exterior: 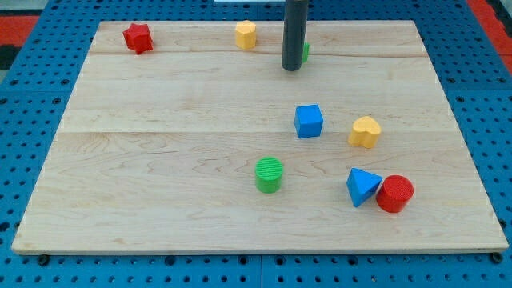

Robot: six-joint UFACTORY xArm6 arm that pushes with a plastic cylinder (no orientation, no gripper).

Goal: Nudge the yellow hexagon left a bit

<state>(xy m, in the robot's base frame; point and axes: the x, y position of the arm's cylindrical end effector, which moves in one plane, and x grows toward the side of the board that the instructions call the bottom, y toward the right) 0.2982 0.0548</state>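
Note:
The yellow hexagon [246, 34] stands near the view's top edge of the wooden board, left of centre. My tip [292, 69] is at the lower end of the dark rod, to the right of the hexagon and slightly lower, a short gap apart from it. A green block [306, 52] is mostly hidden behind the rod; its shape cannot be made out.
A red star [138, 37] sits at the top left. A blue cube [308, 121] and a yellow heart [364, 131] sit right of centre. A green cylinder [269, 174], a blue triangle [362, 186] and a red cylinder [394, 194] lie lower down.

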